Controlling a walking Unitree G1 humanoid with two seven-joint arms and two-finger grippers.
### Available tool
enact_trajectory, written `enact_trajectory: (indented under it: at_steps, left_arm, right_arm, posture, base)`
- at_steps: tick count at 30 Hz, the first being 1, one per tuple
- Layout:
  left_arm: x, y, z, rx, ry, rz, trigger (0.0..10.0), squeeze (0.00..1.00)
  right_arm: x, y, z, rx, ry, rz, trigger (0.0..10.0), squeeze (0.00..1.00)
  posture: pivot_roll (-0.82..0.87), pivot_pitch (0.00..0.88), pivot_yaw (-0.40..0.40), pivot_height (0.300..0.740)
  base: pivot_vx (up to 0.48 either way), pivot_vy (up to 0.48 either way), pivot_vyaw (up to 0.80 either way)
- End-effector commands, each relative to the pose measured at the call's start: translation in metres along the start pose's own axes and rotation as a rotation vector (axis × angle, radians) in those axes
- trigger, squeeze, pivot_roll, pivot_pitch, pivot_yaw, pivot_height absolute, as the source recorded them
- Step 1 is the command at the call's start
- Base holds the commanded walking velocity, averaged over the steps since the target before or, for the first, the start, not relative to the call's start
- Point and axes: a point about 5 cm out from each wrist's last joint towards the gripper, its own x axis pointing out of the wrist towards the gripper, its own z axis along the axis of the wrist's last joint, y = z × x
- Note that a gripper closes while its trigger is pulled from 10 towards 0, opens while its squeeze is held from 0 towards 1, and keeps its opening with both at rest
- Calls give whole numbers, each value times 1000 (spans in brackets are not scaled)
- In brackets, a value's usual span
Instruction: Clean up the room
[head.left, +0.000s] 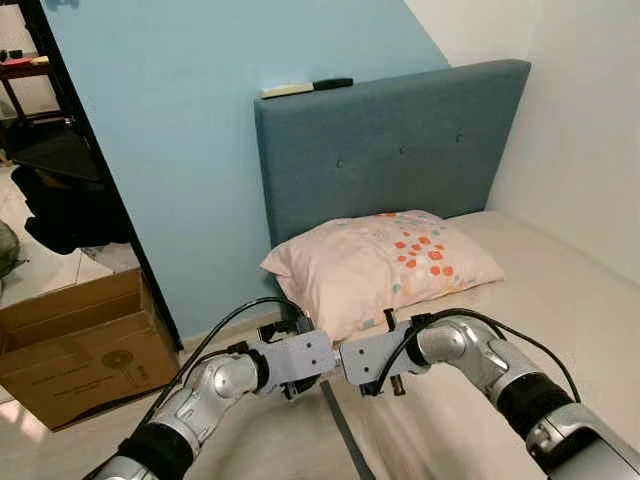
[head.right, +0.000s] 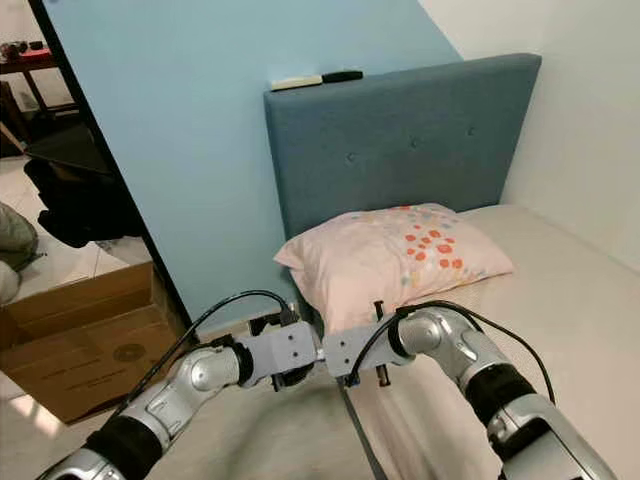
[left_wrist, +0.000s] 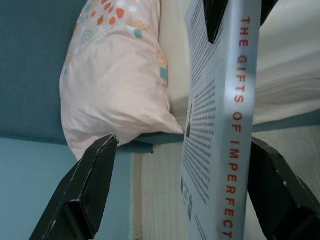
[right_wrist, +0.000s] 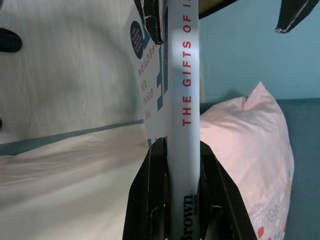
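A pale grey book (right_wrist: 182, 100) with red spine lettering "THE GIFTS OF IMPERFECT…" hangs in the air at the bed's corner, in front of the pink pillow (head.left: 385, 265). My right gripper (right_wrist: 182, 200) is shut on it, one black finger on each cover. From the opposite side my left gripper (left_wrist: 187, 190) stands open, its fingers (left_wrist: 92, 190) spread wide on either side of the book (left_wrist: 220, 125). In the eye views the two silver wrists, left (head.left: 290, 360) and right (head.left: 375, 360), meet nose to nose low in front of me.
The bed (head.left: 560, 300) with a beige sheet runs along the white wall on the right. A blue-grey headboard (head.left: 400, 140) carries a pale flat item with a black handle (head.left: 305, 87) on top. An open cardboard box (head.left: 80, 345) sits on the floor at left, with dark bags (head.left: 60, 210) behind it.
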Motion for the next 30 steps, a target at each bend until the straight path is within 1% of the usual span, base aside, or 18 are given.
enact_trajectory:
  at_steps: [1,3,9,19,20,21,23,24,26,27,29,30]
  left_arm:
    - [0,-2,-3,11,18,-15,10000,180]
    - [-1,-5,-4,8,23,-36,10000,180]
    - [-1,-10,-8,0,33,-56,10000,180]
    - [-2,-10,-11,4,44,-59,10000,173]
    - [-2,-11,-11,6,46,-64,10000,118]
    - [-2,-11,-11,7,48,-71,10000,16]
    - [-2,-11,-11,7,49,-72,10000,8]
    - [-2,-11,-11,7,50,-72,9216,0]
    - [-2,-11,-11,8,51,-72,9216,0]
    - [-3,-11,-12,4,54,-70,5804,0]
    - [-3,-11,-12,2,56,-68,5804,0]
    - [-3,-11,-12,2,60,-68,0,0]
  right_arm:
    - [-3,-5,5,-2,-25,-19,10000,0]
    - [-3,-7,8,0,-34,-25,10000,0]
    - [-3,-11,13,-4,-46,-36,10000,0]
    - [-5,-14,17,-7,-54,-42,10000,0]
    - [-5,-15,17,-6,-56,-44,10000,0]
    - [-6,-17,19,-4,-61,-50,10000,0]
    - [-6,-17,19,-2,-63,-52,10000,0]
    - [-6,-18,19,-1,-64,-53,10000,0]
    - [-6,-18,20,0,-64,-53,10000,0]
    - [-7,-18,20,0,-64,-52,10000,0]
    - [-7,-18,20,0,-63,-51,10000,0]
    - [-7,-19,21,0,-67,-52,10000,0]
  posture:
    - [46,0,71,740]
    - [47,0,69,740]
    - [49,0,65,740]
    - [49,0,60,740]
    - [49,1,60,740]
    - [47,1,60,740]
    - [47,1,60,740]
    - [46,1,58,740]
    - [46,1,58,740]
    - [46,1,58,740]
    - [46,1,58,740]
    - [47,2,57,740]
  base:
    - [0,0,0]
    - [0,0,0]
    - [0,0,0]
    - [0,0,0]
    - [0,0,0]
    - [0,0,0]
    - [0,0,0]
    - [0,0,0]
    - [0,0,0]
    - [0,0,0]
    - [0,0,0]
    - [0,0,0]
